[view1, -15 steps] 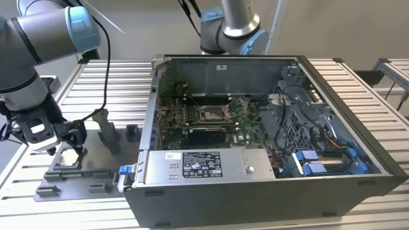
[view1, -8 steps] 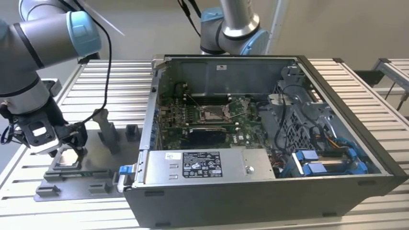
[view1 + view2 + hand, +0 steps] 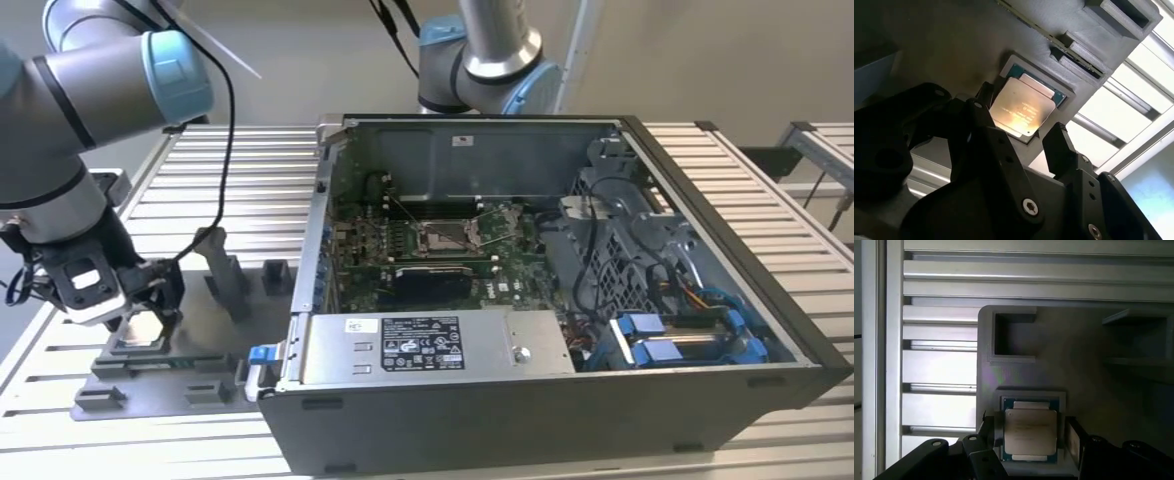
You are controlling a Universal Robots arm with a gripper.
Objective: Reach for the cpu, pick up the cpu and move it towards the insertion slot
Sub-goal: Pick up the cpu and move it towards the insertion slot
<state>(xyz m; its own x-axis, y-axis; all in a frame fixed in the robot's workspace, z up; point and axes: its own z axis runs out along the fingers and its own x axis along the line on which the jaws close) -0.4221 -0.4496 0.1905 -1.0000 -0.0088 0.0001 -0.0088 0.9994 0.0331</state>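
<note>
- gripper [image 3: 139, 320]: at the exterior view's left, low over the grey fixture [image 3: 214, 345], fingers released, one each side of the cpu [image 3: 1030, 432]
- cpu: seated flat in the fixture recess
- insertion slot [image 3: 445, 233]: on the motherboard [image 3: 521, 262] inside the open case [image 3: 721, 330], well apart toward the exterior view's right

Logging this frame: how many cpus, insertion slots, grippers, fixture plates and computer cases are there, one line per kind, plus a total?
cpu: 1
insertion slot: 1
gripper: 1
grey fixture plate: 1
computer case: 1
Total: 5
</note>
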